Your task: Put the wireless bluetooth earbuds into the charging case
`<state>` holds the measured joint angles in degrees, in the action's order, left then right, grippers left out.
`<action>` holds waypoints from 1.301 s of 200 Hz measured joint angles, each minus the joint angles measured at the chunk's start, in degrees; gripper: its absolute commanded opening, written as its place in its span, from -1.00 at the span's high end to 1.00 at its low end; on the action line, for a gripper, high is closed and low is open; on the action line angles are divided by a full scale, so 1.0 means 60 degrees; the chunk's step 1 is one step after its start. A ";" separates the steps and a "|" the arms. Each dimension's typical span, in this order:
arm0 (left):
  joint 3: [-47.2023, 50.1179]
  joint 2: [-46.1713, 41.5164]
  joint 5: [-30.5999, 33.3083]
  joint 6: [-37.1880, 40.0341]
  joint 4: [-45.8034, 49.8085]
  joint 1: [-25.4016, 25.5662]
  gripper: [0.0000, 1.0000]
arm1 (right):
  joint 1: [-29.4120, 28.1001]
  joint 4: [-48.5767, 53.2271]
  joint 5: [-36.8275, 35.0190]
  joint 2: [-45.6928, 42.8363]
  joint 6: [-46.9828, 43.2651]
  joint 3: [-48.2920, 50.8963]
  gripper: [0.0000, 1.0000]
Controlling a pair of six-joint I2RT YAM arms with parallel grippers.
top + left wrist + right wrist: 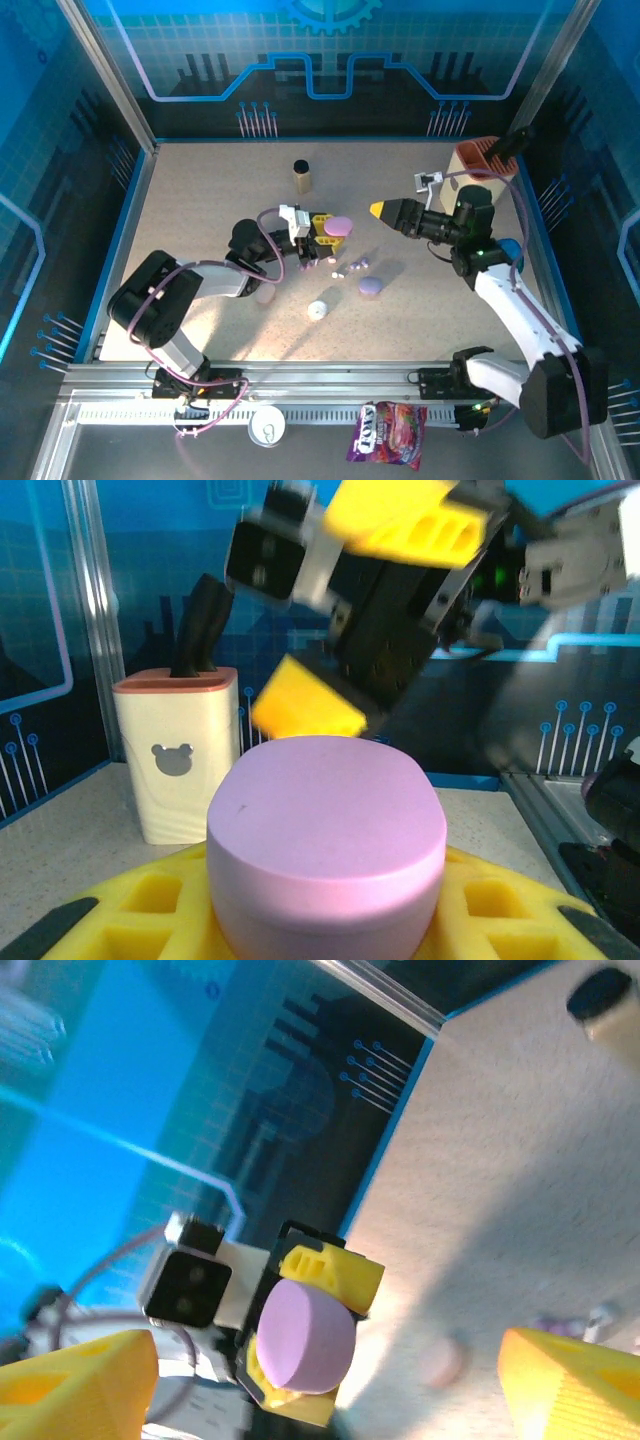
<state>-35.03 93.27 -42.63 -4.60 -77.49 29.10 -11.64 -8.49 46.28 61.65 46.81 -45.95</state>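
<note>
My left gripper [331, 232] is shut on a pink pebble-shaped charging case [339, 226], held off the table between its yellow fingers [140, 905]. The case [326, 825] looks closed from this side. My right gripper [382, 210] hangs open just right of it, facing the case [305, 1335], with nothing between its yellow fingertips [70, 1385]. The right gripper's fingers [400, 520] stand spread behind the case in the left wrist view. A few tiny earbuds [355, 266] lie on the table below the case. A second, purple case [370, 287] rests to their right.
A round white puck-like case [318, 309] lies nearer the front. A small dark-capped bottle [302, 175] stands behind. A cream holder [480, 158] with dark handles sits at the back right. A candy bag [390, 435] and a white disc [267, 425] lie on the front rail.
</note>
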 measured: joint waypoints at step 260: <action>0.0251 -0.0200 -0.0998 -0.0244 0.0361 -0.0011 0.26 | -0.2357 0.4499 -0.4397 0.0900 -0.8714 -0.2557 -1.00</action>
<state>-33.52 92.07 -48.62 -6.07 -75.33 29.04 -25.78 18.50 19.90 67.05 -5.48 -61.30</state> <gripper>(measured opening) 0.372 0.997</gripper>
